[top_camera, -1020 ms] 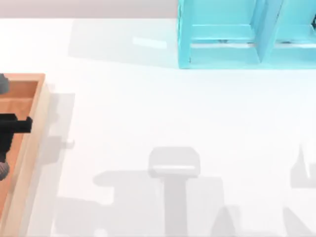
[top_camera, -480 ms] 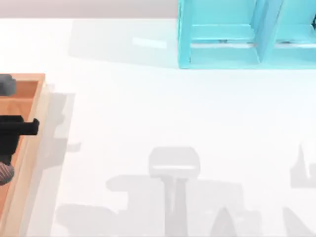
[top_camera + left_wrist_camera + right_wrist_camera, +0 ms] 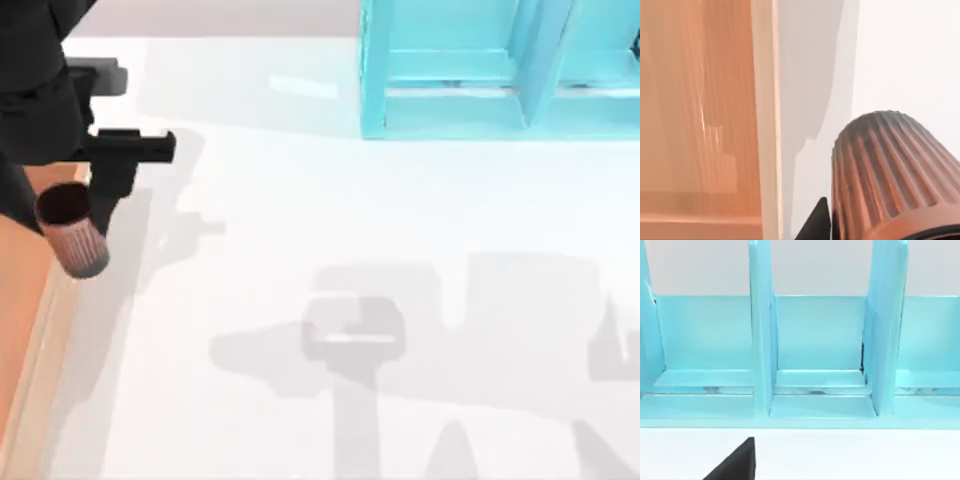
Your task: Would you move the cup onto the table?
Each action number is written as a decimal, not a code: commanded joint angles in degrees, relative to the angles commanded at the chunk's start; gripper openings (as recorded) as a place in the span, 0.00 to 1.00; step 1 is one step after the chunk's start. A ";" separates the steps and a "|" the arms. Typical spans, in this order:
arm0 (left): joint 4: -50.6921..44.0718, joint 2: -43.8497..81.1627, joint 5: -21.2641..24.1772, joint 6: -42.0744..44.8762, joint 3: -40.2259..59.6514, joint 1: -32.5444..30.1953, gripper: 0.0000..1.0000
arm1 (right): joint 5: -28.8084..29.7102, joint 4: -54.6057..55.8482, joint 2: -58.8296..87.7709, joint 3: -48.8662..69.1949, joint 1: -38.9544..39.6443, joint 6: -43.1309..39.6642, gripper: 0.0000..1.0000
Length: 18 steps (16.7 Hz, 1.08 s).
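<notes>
The cup (image 3: 78,245), reddish-brown and ribbed with a dark inside, hangs tilted above the right rim of the wooden tray (image 3: 18,300). My left gripper (image 3: 88,200) is shut on it near its mouth, raised well above the table (image 3: 380,210). In the left wrist view the cup (image 3: 890,170) is close up beside a black fingertip (image 3: 817,225), with the tray rim (image 3: 765,125) and the white table (image 3: 910,55) beneath it. A black part of my right gripper (image 3: 735,465) shows low in the right wrist view, facing the shelf.
A turquoise shelf unit (image 3: 480,70) stands at the table's back right, and its open compartments (image 3: 817,340) face the right wrist camera. The tray lies along the left edge. Arm shadows fall across the middle and front of the white surface.
My left arm has risen out of the tray with the cup and shifted right and toward the back. The cup now hangs over the tray's right rim.
</notes>
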 joint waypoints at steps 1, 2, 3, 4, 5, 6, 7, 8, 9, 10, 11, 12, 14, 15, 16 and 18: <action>-1.43 3.90 0.09 -1.56 5.55 -1.63 0.00 | 0.00 0.00 0.00 0.00 0.00 0.00 1.00; -2.83 7.82 0.19 -3.13 11.17 -3.28 0.00 | 0.00 0.00 0.00 0.00 0.00 0.00 1.00; -4.17 11.64 0.29 -4.71 16.73 -4.94 0.00 | 0.00 0.00 0.00 0.00 0.00 0.00 1.00; -5.40 15.28 0.37 -6.26 22.09 -6.58 0.00 | 0.00 0.00 0.00 0.00 0.00 0.00 1.00; -6.51 18.69 0.41 -7.77 27.17 -8.18 0.00 | 0.00 0.00 0.00 0.00 0.00 0.00 1.00; -7.46 21.86 0.41 -9.22 31.83 -9.70 0.00 | 0.00 0.00 0.00 0.00 0.00 0.00 1.00; -8.25 24.77 0.37 -10.57 35.95 -11.11 0.00 | 0.00 0.00 0.00 0.00 0.00 0.00 1.00; -8.91 27.39 0.30 -11.80 39.54 -12.41 0.00 | 0.00 0.00 0.00 0.00 0.00 0.00 1.00; -9.44 29.66 0.21 -12.89 42.57 -13.55 0.00 | 0.00 0.00 0.00 0.00 0.00 0.00 1.00; -9.86 31.51 0.13 -13.81 44.99 -14.51 0.00 | 0.00 0.00 0.00 0.00 0.00 0.00 1.00; -10.17 32.88 0.05 -14.51 46.77 -15.24 0.00 | 0.00 0.00 0.00 0.00 0.00 0.00 1.00; -10.38 33.85 0.00 -15.00 47.97 -15.74 0.00 | 0.00 0.00 0.00 0.00 0.00 0.00 1.00; -10.49 34.42 -0.03 -15.28 48.65 -16.03 0.00 | 0.00 0.00 0.00 0.00 0.00 0.00 1.00; -10.49 34.42 -0.03 -15.28 48.65 -16.03 0.00 | 0.00 0.00 0.00 0.00 0.00 0.00 1.00; -10.49 34.42 -0.03 -15.28 48.65 -16.03 0.00 | 0.00 0.00 0.00 0.00 0.00 0.00 1.00; -10.21 34.37 0.01 -15.14 48.32 -15.75 0.00 | 0.00 0.00 0.00 0.00 0.00 0.00 1.00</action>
